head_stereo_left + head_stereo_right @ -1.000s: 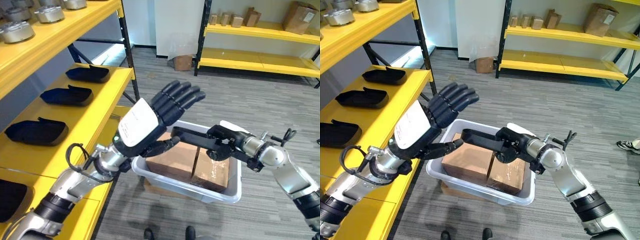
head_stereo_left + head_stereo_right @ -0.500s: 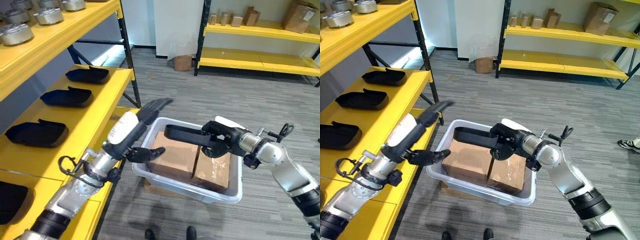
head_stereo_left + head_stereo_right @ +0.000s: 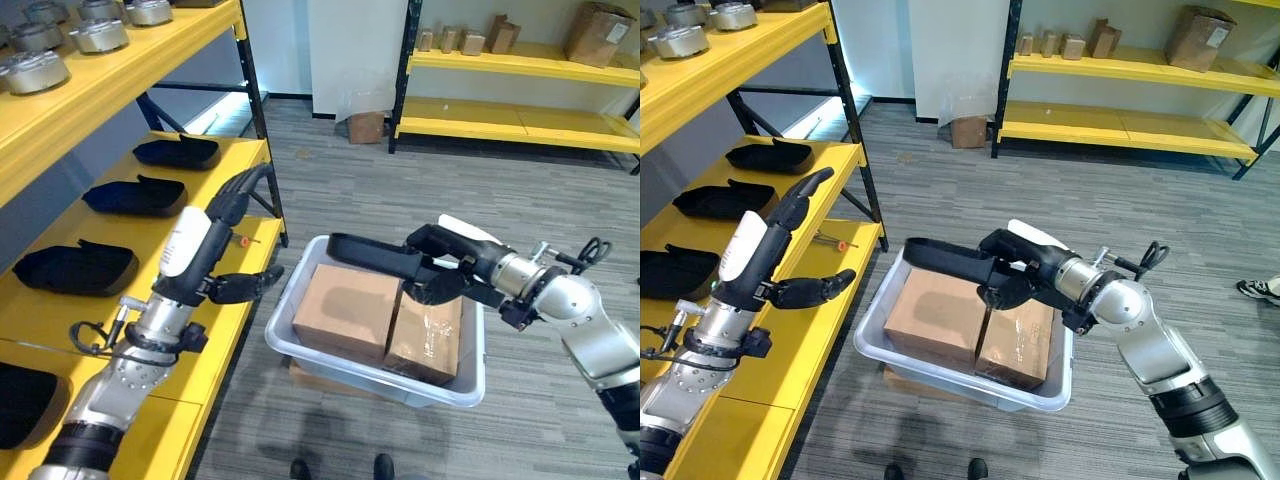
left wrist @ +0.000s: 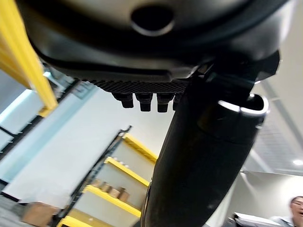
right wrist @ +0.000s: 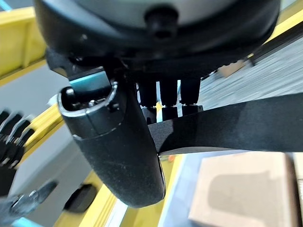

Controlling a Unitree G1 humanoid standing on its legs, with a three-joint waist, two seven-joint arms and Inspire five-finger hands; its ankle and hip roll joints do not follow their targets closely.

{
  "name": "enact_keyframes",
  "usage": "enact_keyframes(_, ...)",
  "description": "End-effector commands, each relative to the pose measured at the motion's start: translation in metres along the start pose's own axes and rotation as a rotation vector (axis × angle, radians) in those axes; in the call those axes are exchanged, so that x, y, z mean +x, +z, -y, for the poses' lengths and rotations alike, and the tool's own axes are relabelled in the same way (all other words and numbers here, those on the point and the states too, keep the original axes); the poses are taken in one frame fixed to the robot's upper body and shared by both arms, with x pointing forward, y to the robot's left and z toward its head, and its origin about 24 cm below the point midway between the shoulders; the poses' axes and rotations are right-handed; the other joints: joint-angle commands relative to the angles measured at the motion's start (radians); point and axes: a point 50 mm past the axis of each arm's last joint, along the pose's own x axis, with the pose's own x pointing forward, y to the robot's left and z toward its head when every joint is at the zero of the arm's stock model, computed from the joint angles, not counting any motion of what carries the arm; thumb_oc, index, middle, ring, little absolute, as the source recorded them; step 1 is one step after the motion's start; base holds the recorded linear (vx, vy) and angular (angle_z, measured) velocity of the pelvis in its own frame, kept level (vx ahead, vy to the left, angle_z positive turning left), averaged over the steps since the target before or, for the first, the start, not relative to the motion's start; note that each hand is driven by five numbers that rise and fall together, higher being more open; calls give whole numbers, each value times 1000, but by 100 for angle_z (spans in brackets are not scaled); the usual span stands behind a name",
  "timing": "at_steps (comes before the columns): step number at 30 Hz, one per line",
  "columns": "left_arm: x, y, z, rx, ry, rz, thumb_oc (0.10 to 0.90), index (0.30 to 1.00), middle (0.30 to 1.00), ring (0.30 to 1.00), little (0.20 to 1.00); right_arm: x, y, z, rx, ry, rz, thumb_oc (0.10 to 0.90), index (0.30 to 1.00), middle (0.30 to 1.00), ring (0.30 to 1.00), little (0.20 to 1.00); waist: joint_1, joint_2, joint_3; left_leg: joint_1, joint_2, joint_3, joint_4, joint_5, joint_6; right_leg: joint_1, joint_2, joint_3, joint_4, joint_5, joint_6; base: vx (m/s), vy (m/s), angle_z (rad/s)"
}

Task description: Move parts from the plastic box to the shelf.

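We saw the right hand point(image 3: 1025, 270) curled round a long black part point(image 3: 945, 258), holding it in the air over the white plastic box point(image 3: 902, 362) on the floor. Two brown cardboard boxes point(image 3: 937, 315) sat side by side inside the plastic box, under the part. The left hand point(image 3: 775, 250) hung over the yellow shelf point(image 3: 815, 330), beside the box, with its fingers straight and its thumb out, holding nothing. More black parts point(image 3: 715, 200) lay in a row on the shelf, and round silver parts point(image 3: 35, 70) sat on the level above
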Motion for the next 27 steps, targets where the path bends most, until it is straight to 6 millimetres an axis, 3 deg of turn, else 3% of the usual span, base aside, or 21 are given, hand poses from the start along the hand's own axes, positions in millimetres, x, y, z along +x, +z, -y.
enact_keyframes(1, 30, 19, -18, 41, 46, 206, 900, 1000, 1000, 1000, 1000, 5, 62, 33, -101, -66, 289, 400, 300, 300, 300, 300, 3, -31, -117, 31, 40, -4, -8, -86, -39, 11, -87, -24, 53, -77, 96, 0, 0, 0)
enact_keyframes(5, 35, 23, -4, 93, -11, 265, 900, 1000, 1000, 1000, 1000, 14, 76, 23, -113, 1, 344, 400, 300, 300, 300, 300, -3, -26, -115, 33, 42, 3, -8, -86, -38, 10, -86, -17, 50, -74, 97, -15, 6, -3)
enact_keyframes(13, 50, 34, 11, 6, -62, 304, 900, 1000, 1000, 1000, 1000, 23, 95, 18, -156, 46, 401, 400, 300, 300, 300, 300, -4, -21, -112, 33, 44, 6, -8, -86, -40, 9, -86, -14, 43, -69, 97, -10, -1, -1)
enact_keyframes(27, 47, 30, 20, 47, -72, 290, 900, 1000, 1000, 1000, 1000, 22, 104, 18, -195, 51, 425, 400, 300, 300, 300, 300, -4, -20, -112, 32, 47, 7, -8, -86, -42, 9, -85, -11, 41, -70, 97, 0, 0, 0)
